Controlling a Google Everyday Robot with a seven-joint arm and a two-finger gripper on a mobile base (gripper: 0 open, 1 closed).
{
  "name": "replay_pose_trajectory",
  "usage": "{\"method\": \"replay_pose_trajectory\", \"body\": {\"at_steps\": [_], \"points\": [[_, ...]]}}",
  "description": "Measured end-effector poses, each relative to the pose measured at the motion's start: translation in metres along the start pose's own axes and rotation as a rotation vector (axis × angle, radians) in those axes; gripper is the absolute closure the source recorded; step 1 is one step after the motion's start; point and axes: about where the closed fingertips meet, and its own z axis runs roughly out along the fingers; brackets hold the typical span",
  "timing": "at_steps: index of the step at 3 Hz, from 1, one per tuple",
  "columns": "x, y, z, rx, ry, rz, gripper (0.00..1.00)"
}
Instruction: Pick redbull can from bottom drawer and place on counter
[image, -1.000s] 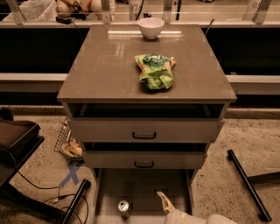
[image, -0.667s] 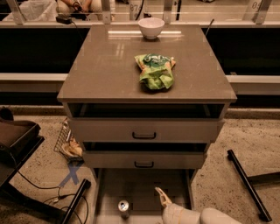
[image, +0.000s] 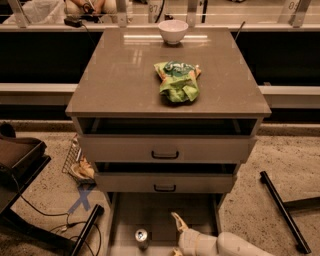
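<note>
Down at the bottom edge, the tool (image: 175, 234) is partly cut off. One pale finger pokes up and the other barely shows, and they're spread apart with nothing between them. The can (image: 141, 236), slim with a shiny top, stands in the drawer (image: 150, 210) just left of the tool, not touching it. Its base is in view. Up on the glossy flat worktop (image: 120, 75) there's a crinkly green bag (image: 177, 80) and a round white bowl (image: 173, 31).
</note>
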Motion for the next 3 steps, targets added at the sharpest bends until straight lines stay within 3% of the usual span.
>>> {"method": "replay_pose_trajectory", "body": {"at_steps": [1,3], "points": [[0.024,0.005,0.032,-0.044,-0.020,0.009,0.00],[0.035,0.012,0.063,-0.081,-0.042,0.039,0.00]]}}
